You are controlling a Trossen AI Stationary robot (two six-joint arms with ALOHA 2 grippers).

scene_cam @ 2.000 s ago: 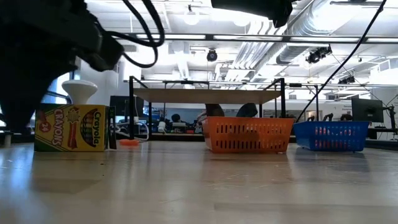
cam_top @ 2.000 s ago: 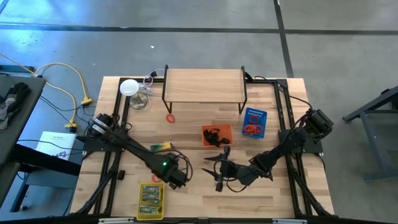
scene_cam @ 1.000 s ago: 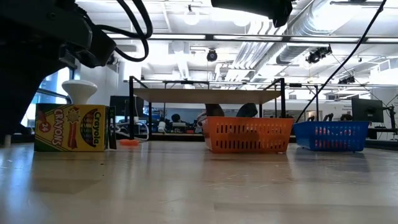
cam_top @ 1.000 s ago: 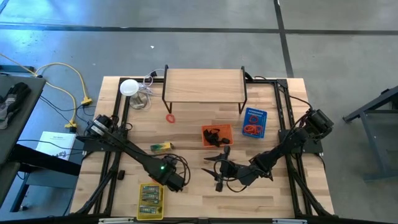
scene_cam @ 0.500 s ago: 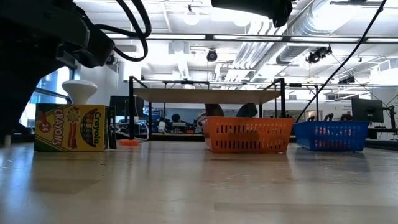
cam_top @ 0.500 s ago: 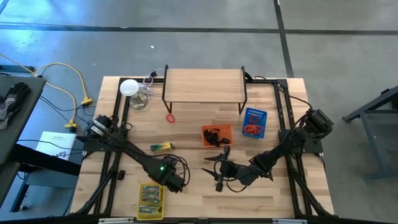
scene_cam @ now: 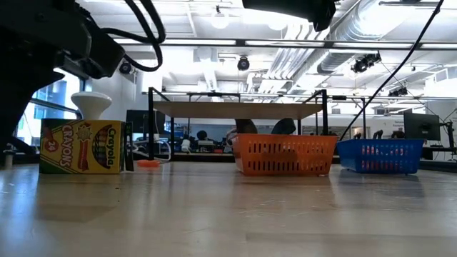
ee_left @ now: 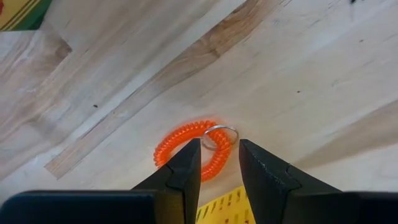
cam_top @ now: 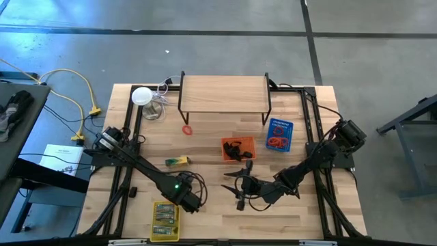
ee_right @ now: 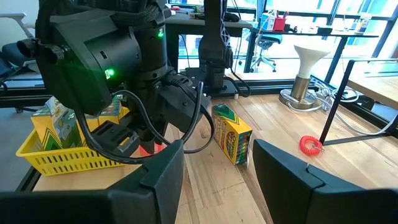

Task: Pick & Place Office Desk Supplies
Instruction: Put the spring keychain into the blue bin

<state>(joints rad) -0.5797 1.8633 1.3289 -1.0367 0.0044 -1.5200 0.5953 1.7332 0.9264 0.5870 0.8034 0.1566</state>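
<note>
Down near the front of the tabletop [cam_top: 218, 212], the left gripper [ee_left: 217, 163] hangs just over an orange coiled band [ee_left: 189, 149] with a small metal ring, its fingers parted a little on either side of the coil and closed on nothing, right beside the yellow basket [cam_top: 164, 220] of crayon packs. Meanwhile the right gripper [cam_top: 238, 179] waits partly open and empty near the orange basket [cam_top: 237, 149], with a crayon box [cam_top: 177, 161], another red band [cam_top: 187, 129] and the blue basket [cam_top: 278, 134] lying farther back.

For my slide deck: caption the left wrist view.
Left gripper, jaws open, hovers over an orange coiled band with metal ring on the wooden table.
</note>
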